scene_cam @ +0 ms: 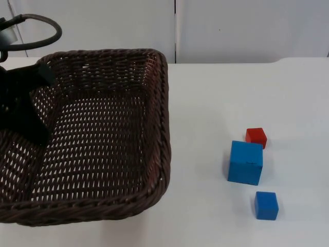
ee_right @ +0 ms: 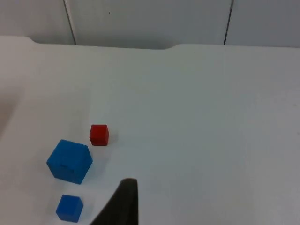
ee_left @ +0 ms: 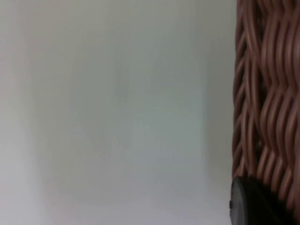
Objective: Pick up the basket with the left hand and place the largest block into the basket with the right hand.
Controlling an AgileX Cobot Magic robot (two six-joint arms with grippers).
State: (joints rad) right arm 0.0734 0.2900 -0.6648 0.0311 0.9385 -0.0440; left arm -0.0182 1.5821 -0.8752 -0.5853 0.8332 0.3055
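I found the left gripper (scene_cam: 32, 110) clamped on the wicker basket (scene_cam: 154, 128) at its 9 o'clock wall. The large blue block (scene_cam: 245, 162) lay at the basket's 3 o'clock, untouched. I could not tell the right gripper's (ee_right: 123, 202) jaw state. Next step, in my judgement: descend squarely over that block.

The white table (scene_cam: 216, 103) carries three blocks set close together: a large blue cube (scene_cam: 245, 162), a small red cube (scene_cam: 256, 137) just behind it, and a small blue cube (scene_cam: 266, 205) in front. The brown wicker basket (scene_cam: 159, 154) may be lifted off it.
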